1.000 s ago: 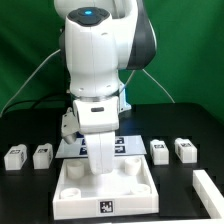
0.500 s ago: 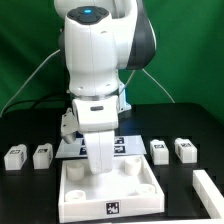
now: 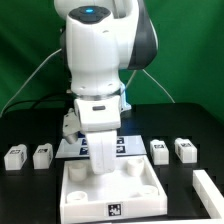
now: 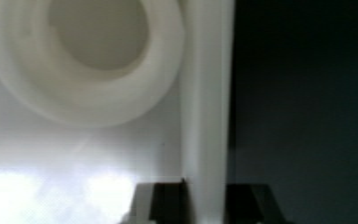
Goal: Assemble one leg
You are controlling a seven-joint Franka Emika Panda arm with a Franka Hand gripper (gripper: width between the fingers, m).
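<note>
Currently the gripper (image 4: 206, 205) is reaching down inside the tray (image 3: 85, 208). In the wrist view its dark fingertips (image 4: 155, 205) are sitting on either side of the tray's upright wall, with no gap showing, so it is looking clamped onto that wall. One round socket (image 4: 96, 40) is showing close beside the wall, so the hold is likely near a corner.

I am judging this as a hold for positioning or steadying the tray before any leg goes in, not a leg pick.

All four legs are lying loose on the table (image 3: 30, 190), none held and none in a socket. The outer left leg (image 3: 15, 155) and inner left leg (image 3: 42, 155) are sitting together on the exterior view's left. The inner right leg (image 3: 158, 150) and outer right leg (image 3: 185, 149) are sitting on its right, the inner one close beside the tray's back right corner.

The marker board (image 3: 66, 150) is lying just behind the tray, and a white bar (image 3: 208, 186) is lying at the exterior view's right edge.
</note>
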